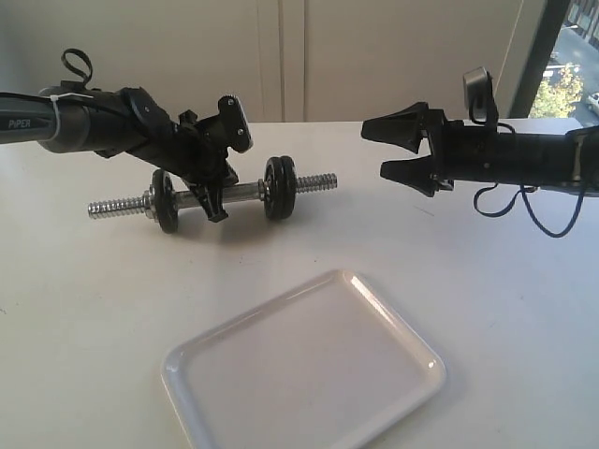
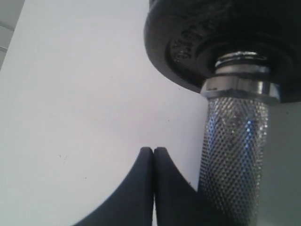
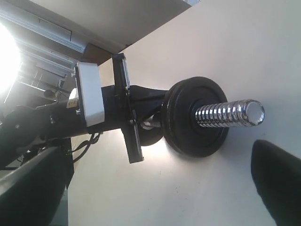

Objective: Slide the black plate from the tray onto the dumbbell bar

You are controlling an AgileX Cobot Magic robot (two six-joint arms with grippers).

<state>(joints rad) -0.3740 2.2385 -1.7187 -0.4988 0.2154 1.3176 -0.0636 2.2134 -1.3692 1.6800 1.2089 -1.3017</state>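
Observation:
The dumbbell bar (image 1: 243,195) lies on the white table at the back left. One black disc (image 1: 167,199) sits on its left side. A black plate (image 1: 280,187) sits near its right threaded end (image 3: 229,114), with what looks like a second disc pressed against it. The white tray (image 1: 304,369) in front holds nothing. My left gripper (image 1: 217,211) is shut with nothing between its fingers (image 2: 154,149), resting beside the knurled handle (image 2: 233,155). My right gripper (image 1: 376,150) hangs open in the air, off the bar's right end, facing the black plate (image 3: 195,117).
The tray sits near the table's front edge. A pale wall stands behind the table and a window shows at the far right. The left arm's wrist camera mount (image 3: 89,94) rises behind the bar's plates.

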